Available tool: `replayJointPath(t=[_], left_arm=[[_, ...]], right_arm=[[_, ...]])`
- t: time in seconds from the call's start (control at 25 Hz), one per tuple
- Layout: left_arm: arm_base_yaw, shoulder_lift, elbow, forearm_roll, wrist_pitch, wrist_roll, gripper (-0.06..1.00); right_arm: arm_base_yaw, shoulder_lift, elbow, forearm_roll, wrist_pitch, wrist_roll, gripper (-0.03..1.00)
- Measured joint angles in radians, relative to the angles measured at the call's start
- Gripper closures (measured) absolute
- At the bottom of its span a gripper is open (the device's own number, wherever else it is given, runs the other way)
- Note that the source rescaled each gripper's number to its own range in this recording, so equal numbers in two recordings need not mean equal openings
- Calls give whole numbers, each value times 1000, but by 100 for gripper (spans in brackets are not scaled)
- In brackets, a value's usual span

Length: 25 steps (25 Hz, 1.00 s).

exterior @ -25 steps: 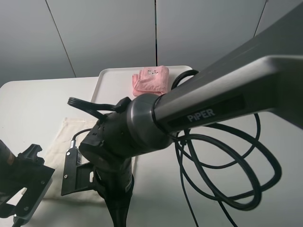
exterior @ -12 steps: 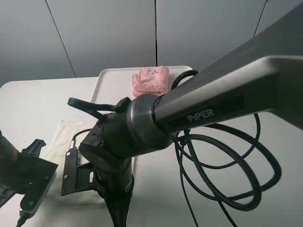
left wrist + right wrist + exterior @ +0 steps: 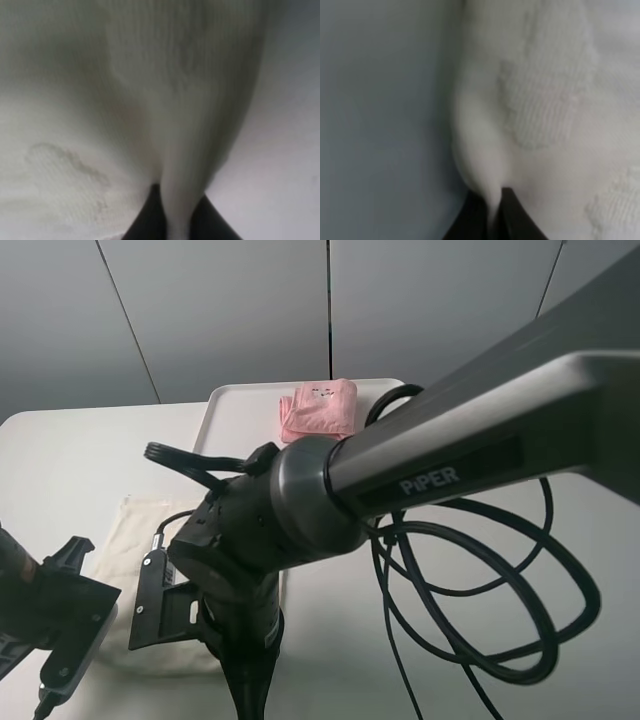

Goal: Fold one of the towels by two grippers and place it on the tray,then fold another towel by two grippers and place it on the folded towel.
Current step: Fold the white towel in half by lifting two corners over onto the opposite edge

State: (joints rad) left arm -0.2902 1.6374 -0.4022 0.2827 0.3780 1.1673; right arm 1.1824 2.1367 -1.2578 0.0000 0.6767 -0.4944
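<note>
The cream-white towel (image 3: pixel 128 530) is lying on the surface (image 3: pixel 60 450) near the tray (image 3: pixel 235 410) holding the pink towel (image 3: pixel 320 410). The left end effector (image 3: pixel 177 222) and right end effector (image 3: pixel 492 212) are each pinching its cloth; soft, light and limp, it is likely calling for corner holds.

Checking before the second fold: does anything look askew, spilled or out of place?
Nothing stands out. The pink towel lies folded at the far end of the tray. The cream-white towel lies on the table, pinched by the left gripper and the right gripper.
</note>
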Motion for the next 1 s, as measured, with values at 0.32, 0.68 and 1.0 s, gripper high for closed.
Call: replayJointPath(t=[0.32, 0.68, 1.0], left_arm=[[0, -177, 6, -96, 76, -51, 94], [0, -332, 9, -174, 111, -241, 94], [0, -352, 9, -144, 52, -472, 94]], right_arm=[[-40, -95, 4, -8, 44, 99, 97], [-44, -175, 4, -36, 149, 270, 97], [-45, -179, 4, -334, 122, 625, 97]])
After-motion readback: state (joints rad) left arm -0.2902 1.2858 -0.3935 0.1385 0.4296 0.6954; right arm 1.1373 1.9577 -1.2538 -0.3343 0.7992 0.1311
